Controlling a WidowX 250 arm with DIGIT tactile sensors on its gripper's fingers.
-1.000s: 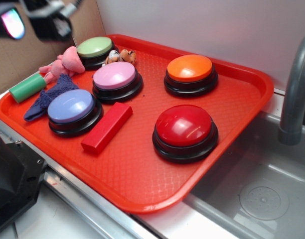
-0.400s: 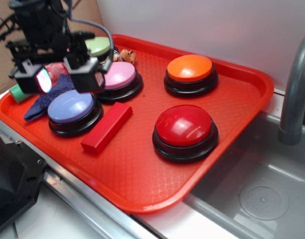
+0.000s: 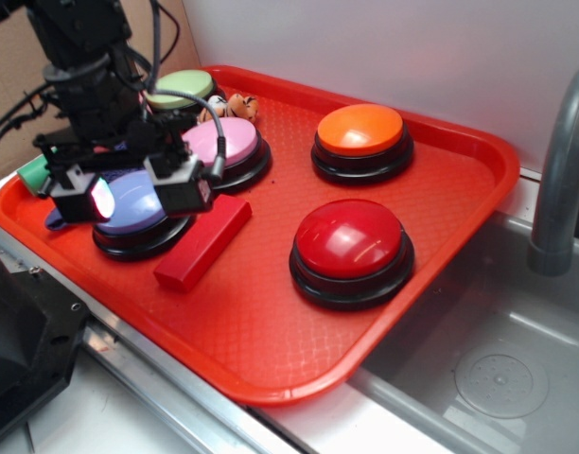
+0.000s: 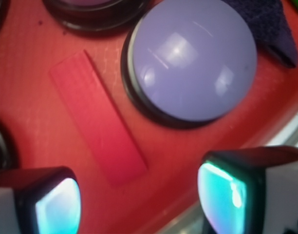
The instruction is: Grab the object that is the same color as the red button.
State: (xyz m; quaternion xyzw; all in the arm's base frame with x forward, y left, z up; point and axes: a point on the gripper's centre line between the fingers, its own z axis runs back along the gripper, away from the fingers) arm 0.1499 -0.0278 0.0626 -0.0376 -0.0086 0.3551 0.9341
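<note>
The object, a long narrow red block [image 3: 202,243], lies on the red tray [image 3: 271,331] between the lilac button [image 3: 138,203] and the red button [image 3: 350,241]. In the wrist view the red block [image 4: 97,117] runs diagonally, its near end just ahead of the jaws, with the lilac button [image 4: 194,58] to its right. My gripper [image 3: 136,191] hangs open above the lilac button, just left of the block, holding nothing. In the wrist view the gripper [image 4: 139,204] shows its two glowing pads [image 4: 56,207] wide apart at the bottom corners.
On the tray also stand a pink button [image 3: 220,147], a green button [image 3: 181,90] and an orange button [image 3: 361,132]. A dark blue cloth [image 4: 266,24], a green cylinder [image 3: 32,172] and small toys [image 3: 228,106] lie at the back left. A sink [image 3: 498,369] and faucet [image 3: 564,170] are right.
The gripper has come almost straight down to hover low over the lilac button, beside the block. Nothing on the tray has moved.
</note>
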